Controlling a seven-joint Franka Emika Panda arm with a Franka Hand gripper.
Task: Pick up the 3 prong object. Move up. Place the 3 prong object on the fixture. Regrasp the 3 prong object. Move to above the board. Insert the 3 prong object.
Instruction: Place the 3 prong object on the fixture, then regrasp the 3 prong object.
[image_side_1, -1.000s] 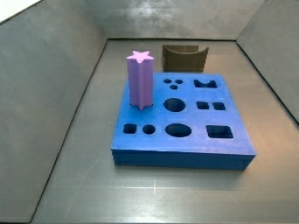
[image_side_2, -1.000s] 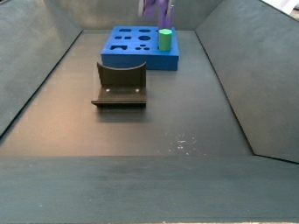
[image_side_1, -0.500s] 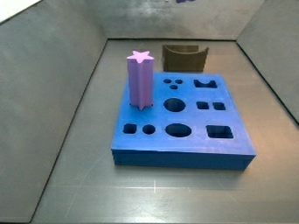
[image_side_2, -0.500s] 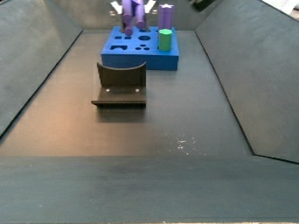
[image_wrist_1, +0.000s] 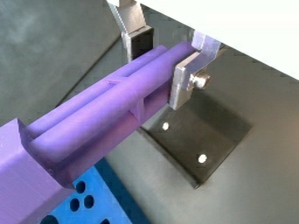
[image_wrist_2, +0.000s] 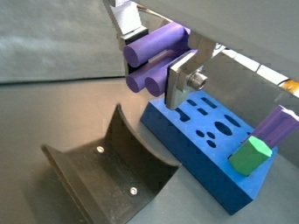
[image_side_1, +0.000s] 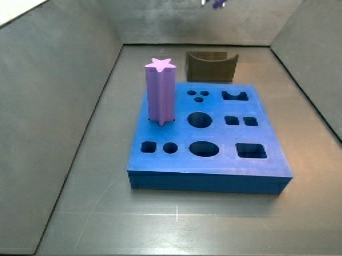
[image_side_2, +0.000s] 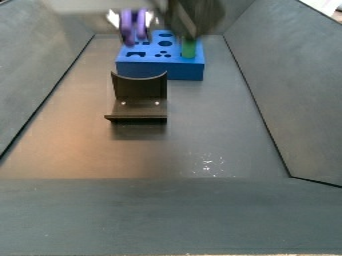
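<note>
Carrying the 3 prong object off from over the board and towards the fixture, with the pincer clamped tight on its shaft. Silver plates pressed on both flanks, no gap to see, purple length lying level and jutting out past the fingers in both wrist views.

Shifted against half a second ago. Then high above the board's holes; now lower and closer to the fixture in a side view (smeared there, so probably caught mid-travel, with the exact height not readable). Hanging over the fixture's base plate, clearly apart from it, not yet set into the notch.

Judged from that: pick-up and lift done, placing on the fixture now in hand, with regrasp, the move above the board and insertion all to come.

Resting flat on a dull grey floor, smooth, with a faint sheen and a few pale specks. Closed in by plain grey walls sloping outwards like a trough. Standing in the board: a tall star post and a short green peg. Otherwise plenty of open holes, and bare floor around the fixture.
</note>
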